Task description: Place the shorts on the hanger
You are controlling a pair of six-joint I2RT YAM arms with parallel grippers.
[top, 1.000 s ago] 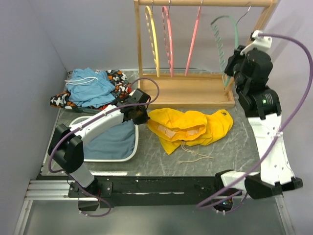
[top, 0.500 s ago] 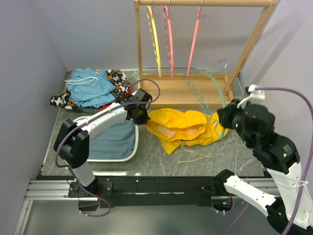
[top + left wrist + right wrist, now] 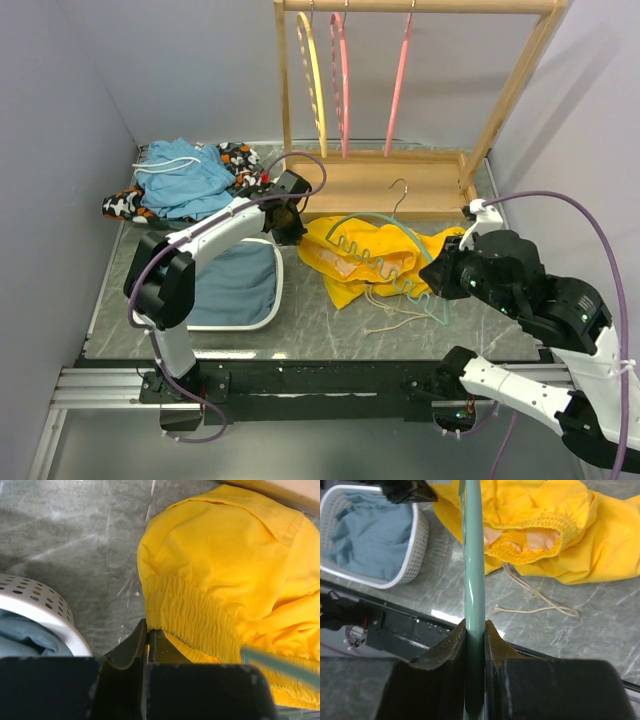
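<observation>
**Top view.** The shorts [image 3: 448, 248] lie crumpled on the worktop [image 3: 330, 325], in front of the wooden rack [image 3: 390, 185]. The hanger [image 3: 400, 282] slants across them with its hook toward the rack. The right end effector [image 3: 435, 285] is clamped on the hanger's near end. The left end effector [image 3: 290, 225] is pinched on the left edge of the shorts, just beside the basket [image 3: 230, 325].

**Left wrist view.** The left end effector [image 3: 147, 640] is clenched on the gathered waistband of the shorts [image 3: 225, 555], and no gap shows between its fingers. The basket [image 3: 50, 605] lies at lower left on the worktop [image 3: 75, 530]. A strip of the hanger [image 3: 280, 662] crosses the fabric at lower right.

**Right wrist view.** The right end effector [image 3: 475, 635] grasps the hanger [image 3: 474, 555], whose arm runs straight up the frame. Beyond it are the shorts [image 3: 570, 530], waistband open and drawstring [image 3: 540, 611] trailing on the worktop [image 3: 600, 625]. The basket [image 3: 417, 535] stands at upper left.
</observation>
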